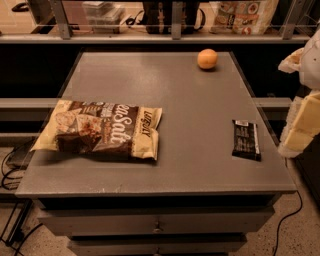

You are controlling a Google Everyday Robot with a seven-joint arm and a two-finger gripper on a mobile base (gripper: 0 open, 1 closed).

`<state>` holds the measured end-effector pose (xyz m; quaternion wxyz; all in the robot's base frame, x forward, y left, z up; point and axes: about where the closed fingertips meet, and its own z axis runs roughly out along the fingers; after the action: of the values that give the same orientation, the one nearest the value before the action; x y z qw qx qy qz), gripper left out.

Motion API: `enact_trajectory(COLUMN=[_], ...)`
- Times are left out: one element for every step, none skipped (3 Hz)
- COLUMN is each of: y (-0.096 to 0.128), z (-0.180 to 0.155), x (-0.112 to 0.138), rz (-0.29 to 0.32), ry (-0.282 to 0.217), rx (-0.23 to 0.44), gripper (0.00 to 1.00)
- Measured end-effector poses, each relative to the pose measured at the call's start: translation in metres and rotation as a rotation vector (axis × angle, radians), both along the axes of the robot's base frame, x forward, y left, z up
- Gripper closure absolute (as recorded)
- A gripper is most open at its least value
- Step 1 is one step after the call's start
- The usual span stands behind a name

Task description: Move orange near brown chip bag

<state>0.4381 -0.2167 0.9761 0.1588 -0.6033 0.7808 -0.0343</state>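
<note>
The orange (207, 59) is a small round fruit that sits near the far right corner of the grey table (200, 150). The brown chip bag (100, 129) lies flat at the table's left front, dark brown with cream edges and white "Sea Salt" lettering. They are far apart, at opposite corners of the table. My gripper (300, 131) shows as cream and white parts at the right edge of the view. It is beyond the table's right side, apart from both objects and holding nothing that I can see.
A small black snack bar wrapper (246, 139) lies near the table's right front edge, close to the gripper. A rail and shelf with bags and boxes (240, 15) run behind the table. Cables lie on the floor at both sides.
</note>
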Motion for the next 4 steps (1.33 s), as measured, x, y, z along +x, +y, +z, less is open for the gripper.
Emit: enact_trajectory(y=[0.0,0.0,0.0,0.006], z=[0.0,0.0,-0.003,-0.002], x=[0.0,0.01,0.032,0.056], rz=[0.0,-0.029,-0.071,-0.128], ry=[0.0,0.003,0.004,-0.051], rx=[0.0,0.036,0.155,0.258], gripper=[0.0,0.0,0.0,0.0])
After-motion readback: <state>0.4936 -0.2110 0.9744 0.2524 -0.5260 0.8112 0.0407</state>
